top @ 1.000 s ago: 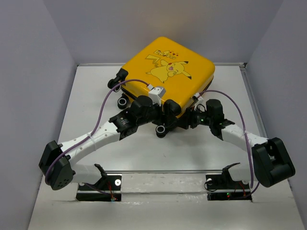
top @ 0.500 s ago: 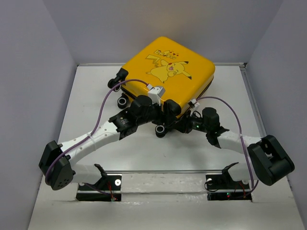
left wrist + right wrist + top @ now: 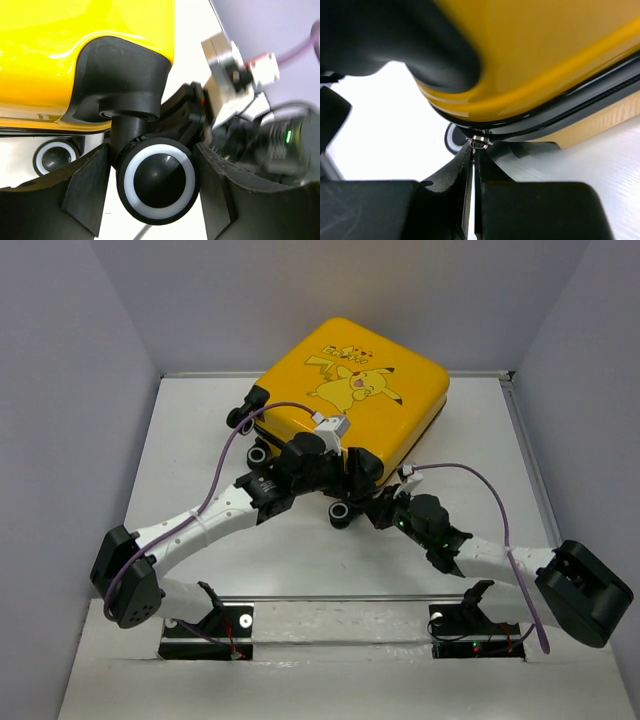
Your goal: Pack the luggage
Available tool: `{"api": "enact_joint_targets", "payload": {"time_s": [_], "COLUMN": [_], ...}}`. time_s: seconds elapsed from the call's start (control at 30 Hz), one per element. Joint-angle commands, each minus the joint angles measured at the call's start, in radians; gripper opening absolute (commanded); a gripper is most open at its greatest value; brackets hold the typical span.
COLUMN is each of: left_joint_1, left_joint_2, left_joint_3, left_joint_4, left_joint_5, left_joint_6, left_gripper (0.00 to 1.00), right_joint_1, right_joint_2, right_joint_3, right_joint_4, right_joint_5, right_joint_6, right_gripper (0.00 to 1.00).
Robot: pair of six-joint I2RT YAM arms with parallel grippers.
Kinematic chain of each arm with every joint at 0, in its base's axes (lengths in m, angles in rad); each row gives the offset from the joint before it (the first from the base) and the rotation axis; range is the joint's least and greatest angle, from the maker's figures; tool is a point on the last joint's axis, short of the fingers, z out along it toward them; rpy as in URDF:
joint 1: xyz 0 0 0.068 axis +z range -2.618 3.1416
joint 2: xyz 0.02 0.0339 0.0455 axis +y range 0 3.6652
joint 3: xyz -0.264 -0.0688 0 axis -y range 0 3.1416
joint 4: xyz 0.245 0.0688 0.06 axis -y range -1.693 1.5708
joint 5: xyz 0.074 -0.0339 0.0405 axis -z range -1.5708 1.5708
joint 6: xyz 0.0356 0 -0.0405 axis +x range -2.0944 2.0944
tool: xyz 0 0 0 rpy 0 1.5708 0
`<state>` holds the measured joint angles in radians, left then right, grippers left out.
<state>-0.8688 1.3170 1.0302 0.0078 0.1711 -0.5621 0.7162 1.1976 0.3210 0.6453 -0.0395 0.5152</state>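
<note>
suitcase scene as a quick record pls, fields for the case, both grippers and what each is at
suitcase: yellow, lid shut, lying flat at the back of the table
left gripper: closed on a corner wheel, fingers against it on either side
right gripper: shut on the zip pull at the case's seam
zip: how far it is closed cannot be told
</note>
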Motion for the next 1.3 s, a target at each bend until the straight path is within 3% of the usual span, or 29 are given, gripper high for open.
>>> {"api": "enact_joint_targets", "payload": {"time_s": [0.0, 0.17, 0.33, 0.53, 0.7, 0.73, 0.77, 0.83, 0.87, 0.9, 0.93, 1.0, 1.07, 1.1, 1.23, 1.27], "left_joint_1": [-0.016, -0.021, -0.038, -0.108, -0.133, -0.133, -0.133, -0.131, -0.131, -0.131, -0.130, -0.118, -0.095, -0.079, 0.051, 0.130], "left_joint_2": [0.056, 0.126, 0.168, 0.252, 0.277, 0.268, 0.249, 0.240, 0.228, 0.217, 0.206, 0.159, 0.087, 0.056, -0.106, -0.158], "left_joint_3": [0.215, 0.310, 0.350, 0.477, 0.469, 0.434, 0.418, 0.416, 0.432, 0.445, 0.470, 0.501, 0.498, 0.492, 0.362, 0.338], "left_joint_4": [0.317, 0.374, 0.452, 0.458, 0.463, 0.463, 0.460, 0.416, 0.353, 0.237, 0.186, 0.021, -0.049, -0.102, -0.169, -0.184], "left_joint_5": [0.119, 0.153, 0.182, 0.217, 0.226, 0.199, 0.193, 0.203, 0.170, 0.151, 0.134, 0.021, -0.050, -0.076, -0.137, -0.140], "left_joint_6": [-0.073, -0.162, -0.281, -0.323, -0.331, -0.311, -0.303, -0.233, -0.188, -0.145, -0.045, 0.048, 0.138, 0.158, 0.202, 0.202], "left_gripper": [0.06, 0.06, 0.06, 0.06, 0.08, 0.15, 0.37, 0.68, 0.93, 0.99, 0.99, 0.99, 0.99, 0.99, 0.99, 0.99], "right_joint_1": [0.230, 0.383, 0.491, 0.502, 0.523, 0.523, 0.523, 0.523, 0.523, 0.523, 0.523, 0.523, 0.523, 0.523, 0.523, 0.523], "right_joint_2": [-0.032, 0.101, 0.340, 0.571, 0.608, 0.582, 0.567, 0.496, 0.462, 0.429, 0.389, 0.228, 0.060, 0.015, -0.168, -0.196], "right_joint_3": [0.000, 0.075, 0.194, 0.395, 0.366, 0.312, 0.278, 0.198, 0.106, 0.066, 0.032, -0.037, -0.001, 0.015, 0.041, 0.064], "right_joint_4": [0.177, 0.364, 0.704, 0.821, 0.870, 0.878, 0.920, 0.941, 0.930, 0.913, 0.880, 0.644, 0.372, 0.114, -0.198, -0.284], "right_joint_5": [0.292, 0.573, 0.785, 0.854, 0.843, 0.855, 0.856, 0.857, 0.857, 0.859, 0.875, 0.862, 0.865, 0.865, 0.840, 0.837], "right_joint_6": [0.054, 0.008, -0.183, -0.190, -0.181, -0.170, -0.178, -0.161, -0.143, -0.136, -0.106, -0.013, 0.075, 0.122, 0.205, 0.226], "right_gripper": [0.07, 0.07, 0.07, 0.07, 0.07, 0.07, 0.07, 0.08, 0.14, 0.36, 0.47, 0.74, 0.82, 0.86, 0.89, 0.90]}}
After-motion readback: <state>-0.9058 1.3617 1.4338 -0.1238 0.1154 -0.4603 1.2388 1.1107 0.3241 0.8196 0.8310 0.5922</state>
